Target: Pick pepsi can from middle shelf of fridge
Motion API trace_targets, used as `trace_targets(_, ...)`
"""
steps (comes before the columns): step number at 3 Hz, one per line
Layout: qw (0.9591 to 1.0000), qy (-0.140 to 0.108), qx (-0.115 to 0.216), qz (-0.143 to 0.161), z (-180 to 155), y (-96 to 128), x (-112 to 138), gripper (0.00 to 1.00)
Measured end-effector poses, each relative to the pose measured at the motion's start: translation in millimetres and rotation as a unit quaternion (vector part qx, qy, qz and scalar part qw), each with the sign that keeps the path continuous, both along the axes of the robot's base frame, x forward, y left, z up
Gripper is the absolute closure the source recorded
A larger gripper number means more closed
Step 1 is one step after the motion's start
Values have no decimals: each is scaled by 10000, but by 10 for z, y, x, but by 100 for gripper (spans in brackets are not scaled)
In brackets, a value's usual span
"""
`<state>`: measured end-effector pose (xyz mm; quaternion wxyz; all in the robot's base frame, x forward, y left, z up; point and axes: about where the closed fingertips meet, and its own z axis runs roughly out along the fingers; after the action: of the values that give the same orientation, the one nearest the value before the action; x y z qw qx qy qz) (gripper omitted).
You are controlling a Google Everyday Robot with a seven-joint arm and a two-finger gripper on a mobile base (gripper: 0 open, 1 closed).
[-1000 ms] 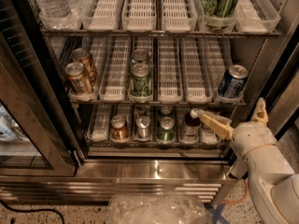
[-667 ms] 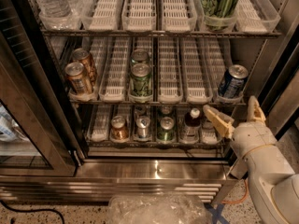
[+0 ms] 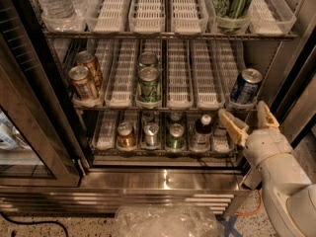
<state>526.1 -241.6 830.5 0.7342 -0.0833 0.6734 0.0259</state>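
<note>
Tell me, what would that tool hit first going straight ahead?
Probably the pepsi can at the right end of the middle shelf; the open tool sits just below it, depth unclear.

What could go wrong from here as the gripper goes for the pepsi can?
The open gripper hangs below the pepsi can; rising, it could catch the front edge of the middle shelf.
The can stands at its lane's front end, so a bump might tip it out.
The small bottle below sits close to one finger and could be knocked.
</note>
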Motion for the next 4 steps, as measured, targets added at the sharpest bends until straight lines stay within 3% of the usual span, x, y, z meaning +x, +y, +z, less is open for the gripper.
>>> trace_targets(1,10000,0,0,-1,0,0,0,22)
trace_targets(2,10000,0,-1,-3,1,0,2,41)
trace_targets(3,9999,48,20,-102,46,-54,50,39)
trace_targets(4,9998,116,-5,-183,89,-117,158,25)
